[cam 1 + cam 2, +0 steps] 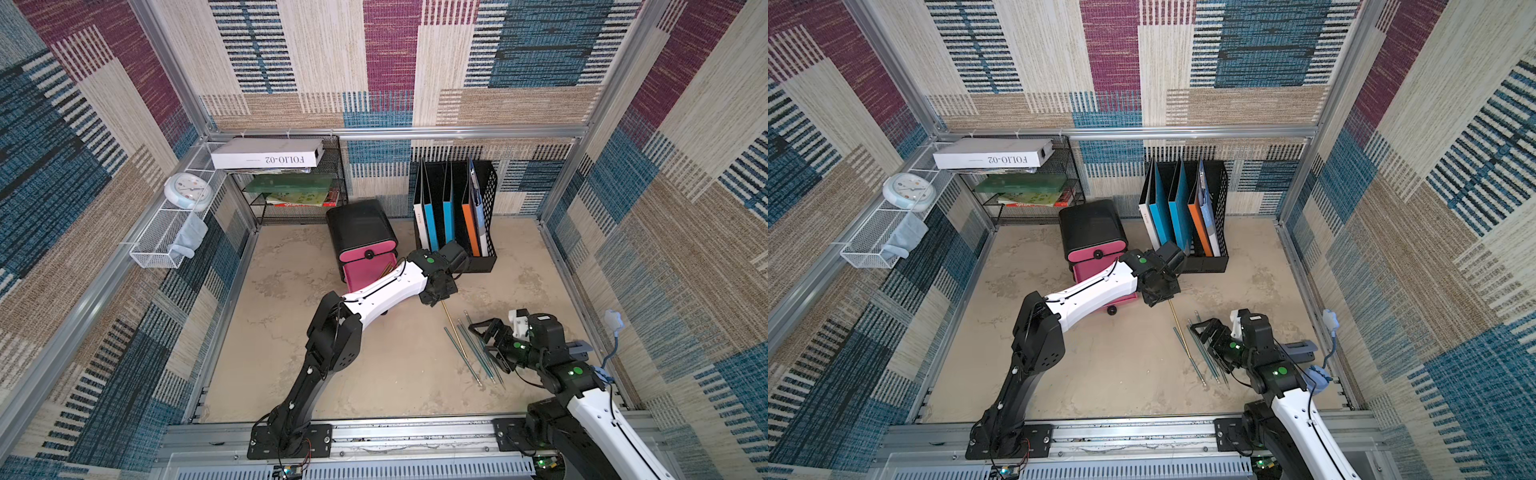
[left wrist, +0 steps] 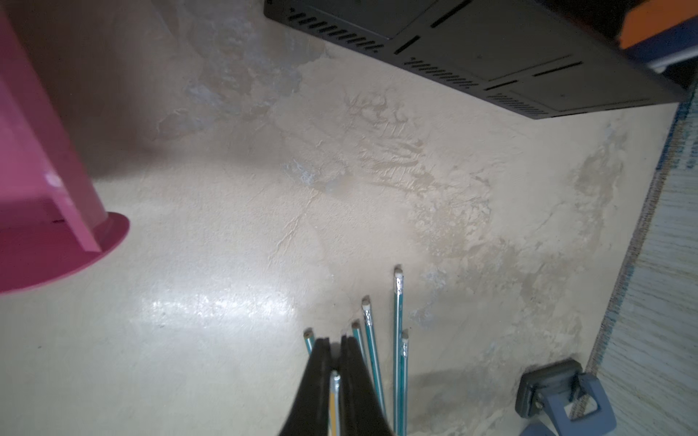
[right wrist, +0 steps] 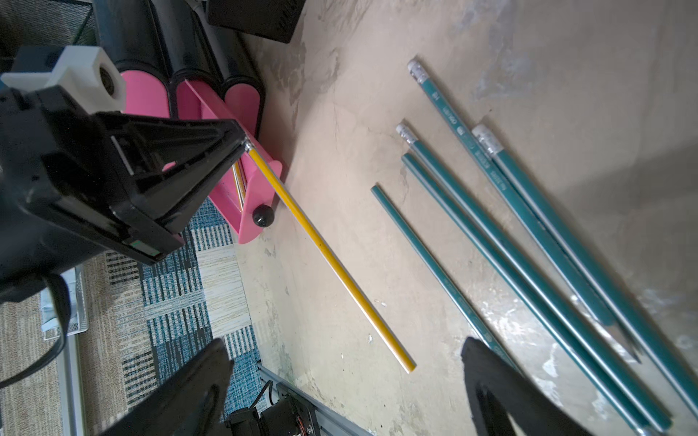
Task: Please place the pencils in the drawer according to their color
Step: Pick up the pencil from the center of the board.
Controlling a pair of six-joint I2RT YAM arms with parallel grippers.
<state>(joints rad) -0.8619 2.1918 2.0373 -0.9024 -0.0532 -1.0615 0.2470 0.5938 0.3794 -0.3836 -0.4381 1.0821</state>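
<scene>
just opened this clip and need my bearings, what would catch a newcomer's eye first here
First, the left fingers shut on the eraser end of a yellow pencil, right beside the pulled-out pink drawer. Next, five teal pencils lying loose on the beige table, with the right fingers open near them.

The left arm (image 1: 386,291) hides most of the open drawer (image 1: 365,273), seemingly holding yellow pencils (image 1: 389,269).

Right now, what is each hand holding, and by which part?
The left hand pinches the yellow pencil by its metal-banded end. The right hand is open and holds nothing.
</scene>
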